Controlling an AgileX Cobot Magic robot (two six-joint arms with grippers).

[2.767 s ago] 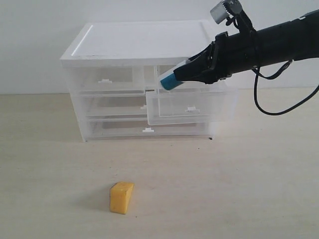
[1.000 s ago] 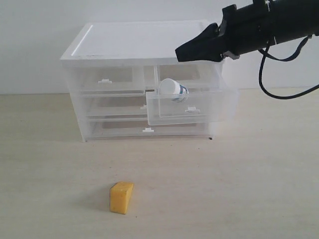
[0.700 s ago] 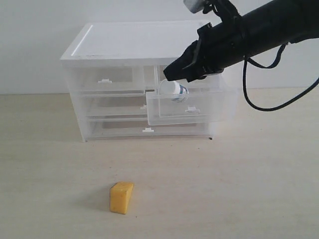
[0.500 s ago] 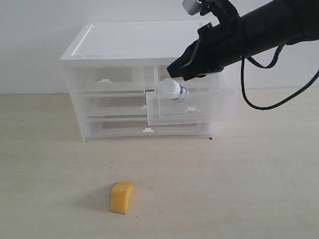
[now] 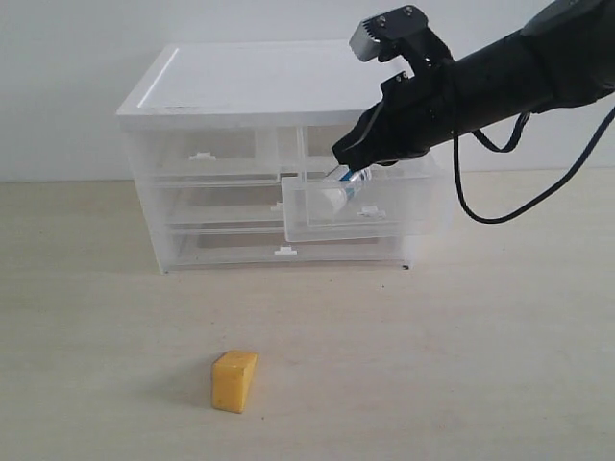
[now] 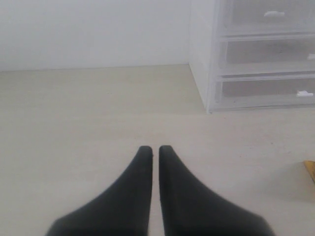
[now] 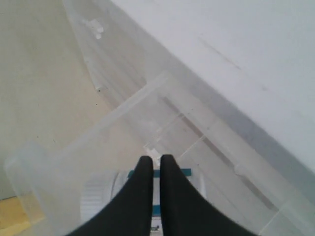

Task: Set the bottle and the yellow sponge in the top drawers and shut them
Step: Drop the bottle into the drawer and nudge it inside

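In the exterior view the whole cabinet [image 5: 259, 86] is seen on the table [image 5: 480, 336]. The right top drawer [image 5: 384, 213] stands out from it and the left top drawer [image 5: 207, 156] is shut. The bottle [image 5: 338, 195] lies on its side in the open drawer, and the sponge [image 5: 234, 381] sits well apart on the table in front. The left gripper is not seen there.

It is shown only in the left wrist view. There the left gripper [image 6: 151, 149] is closed on nothing, well above bare table, with the cabinet [image 6: 206, 49] off to one side and a sliver of the sponge [image 6: 311, 169] at the picture's edge.

The right wrist view looks down into the open drawer [image 7: 113, 123]. The right gripper [image 7: 153, 160] is closed and empty, its tips just over the bottle [image 7: 179, 172]; whether they touch it cannot be told.

The bottle is seen blurred through clear plastic. A wide white ribbed cap [image 7: 96, 199] and a white body with teal-blue bands are made out. In the exterior view the cap points toward the drawer's front.
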